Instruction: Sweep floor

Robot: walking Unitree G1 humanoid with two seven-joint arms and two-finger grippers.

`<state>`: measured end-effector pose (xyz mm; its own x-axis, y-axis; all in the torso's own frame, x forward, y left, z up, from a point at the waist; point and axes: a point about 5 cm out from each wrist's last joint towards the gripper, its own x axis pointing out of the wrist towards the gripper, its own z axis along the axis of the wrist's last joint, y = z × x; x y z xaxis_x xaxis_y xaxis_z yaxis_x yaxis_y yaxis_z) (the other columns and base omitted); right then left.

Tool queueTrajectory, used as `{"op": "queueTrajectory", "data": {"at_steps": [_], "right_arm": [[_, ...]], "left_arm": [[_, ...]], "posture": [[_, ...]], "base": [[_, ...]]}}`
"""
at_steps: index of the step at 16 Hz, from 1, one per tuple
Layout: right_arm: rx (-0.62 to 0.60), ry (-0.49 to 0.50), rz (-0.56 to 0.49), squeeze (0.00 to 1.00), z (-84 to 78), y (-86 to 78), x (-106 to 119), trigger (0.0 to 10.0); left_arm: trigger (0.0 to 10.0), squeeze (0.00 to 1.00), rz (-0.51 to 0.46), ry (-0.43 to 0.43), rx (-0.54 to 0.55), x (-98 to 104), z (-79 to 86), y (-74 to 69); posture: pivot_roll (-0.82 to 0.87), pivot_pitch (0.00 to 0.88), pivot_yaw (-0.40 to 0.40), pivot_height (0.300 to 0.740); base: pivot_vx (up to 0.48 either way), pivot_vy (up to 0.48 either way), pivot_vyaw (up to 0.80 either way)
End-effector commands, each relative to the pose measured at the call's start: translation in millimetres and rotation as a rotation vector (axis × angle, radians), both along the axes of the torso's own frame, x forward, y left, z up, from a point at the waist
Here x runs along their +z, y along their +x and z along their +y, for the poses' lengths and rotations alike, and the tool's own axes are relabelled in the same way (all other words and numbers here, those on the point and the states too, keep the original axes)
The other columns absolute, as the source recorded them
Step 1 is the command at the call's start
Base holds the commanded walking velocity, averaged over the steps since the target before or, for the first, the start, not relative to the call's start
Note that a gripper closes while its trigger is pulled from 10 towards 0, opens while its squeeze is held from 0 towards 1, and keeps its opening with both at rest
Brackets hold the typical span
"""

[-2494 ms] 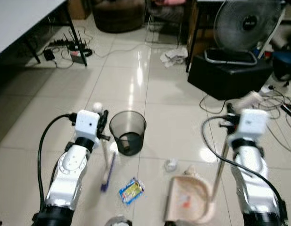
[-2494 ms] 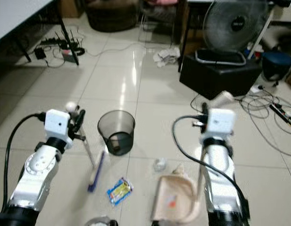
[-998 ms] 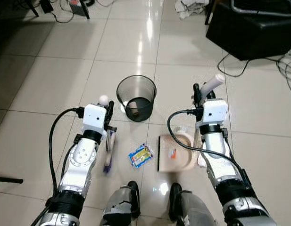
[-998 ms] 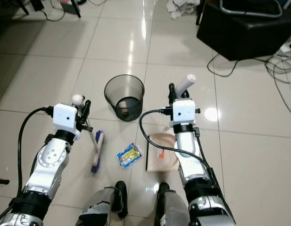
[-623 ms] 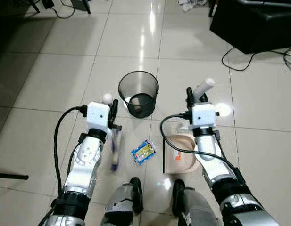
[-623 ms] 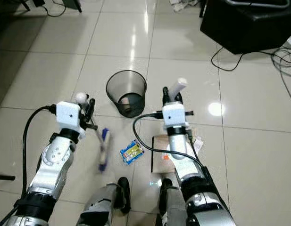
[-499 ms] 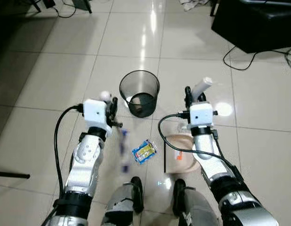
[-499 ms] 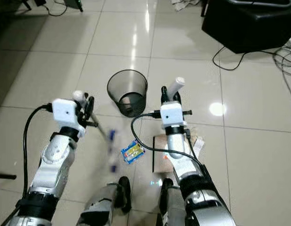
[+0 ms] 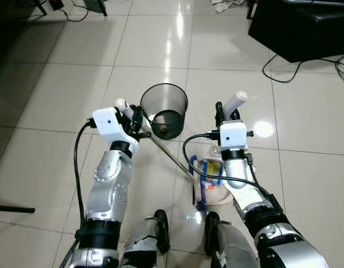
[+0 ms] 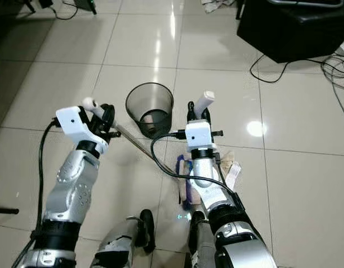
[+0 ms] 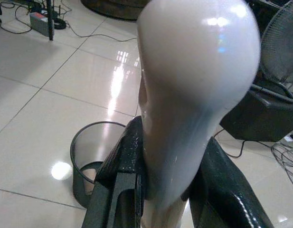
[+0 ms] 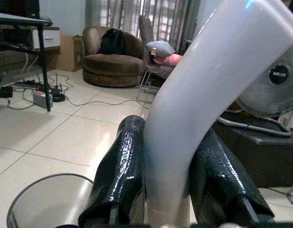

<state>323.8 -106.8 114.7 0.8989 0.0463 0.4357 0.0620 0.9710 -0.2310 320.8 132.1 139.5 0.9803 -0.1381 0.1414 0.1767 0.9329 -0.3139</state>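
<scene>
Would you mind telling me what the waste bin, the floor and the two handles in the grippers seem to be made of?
Waste bin: likely black wire mesh; the floor shows through its wall.
Floor: glazed ceramic tile, judging by grout lines and mirror-like glare.
Broom handle in the left gripper and dustpan handle in the right gripper: smooth glossy white, probably plastic, with soft highlights.

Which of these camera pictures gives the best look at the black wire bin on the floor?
The left eye view: the mesh wastebasket shows whole from above, rim and inside, between the two arms. The right eye view shows much the same. The left wrist view catches part of it behind the broom handle; the right wrist view catches a bit of rim.
</scene>
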Motion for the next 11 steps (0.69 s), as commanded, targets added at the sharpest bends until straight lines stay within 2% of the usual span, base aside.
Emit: {"op": "queueTrajectory", "data": {"at_steps": [1, 3, 6, 9, 11], "right_arm": [[-0.01, 0.03, 0.015, 0.0, -5.6, -3.1, -6, 10.0], [-0.026, 0.026, -0.008, 0.0, -16.4, -2.0, -2, 10.0], [-0.054, 0.022, -0.031, 0.0, -30.7, 1.3, 5, 10.0], [-0.071, 0.072, -0.047, 0.0, -41.9, -4.7, 4, 10.0], [-0.088, 0.137, -0.058, 0.0, -50.1, -10.2, 4, 10.0]], "left_arm": [[10.0, 0.0, 0.026, 0.024, -0.078, -10, -1.7, -0.1], [10.0, 0.0, -0.002, 0.104, -0.132, -7, 1.9, 5.8], [10.0, 0.0, -0.04, 0.213, -0.178, 3, 14.5, 20.7], [10.0, 0.0, -0.073, 0.313, -0.2, 11, 41.1, 25.1], [10.0, 0.0, -0.067, 0.38, -0.167, 15, 71.8, 27.1]], "posture": [[0.15, 0.228, 0.105, 0.74], [0.13, 0.199, 0.107, 0.74], [0.11, 0.206, 0.117, 0.74], [0.1, 0.168, 0.122, 0.74], [0.09, 0.139, 0.124, 0.74]], "base": [[0.0, 0.0, 0.0], [0.0, 0.0, 0.0], [0.0, 0.0, 0.0], [0.0, 0.0, 0.0], [0.0, 0.0, 0.0]]}}
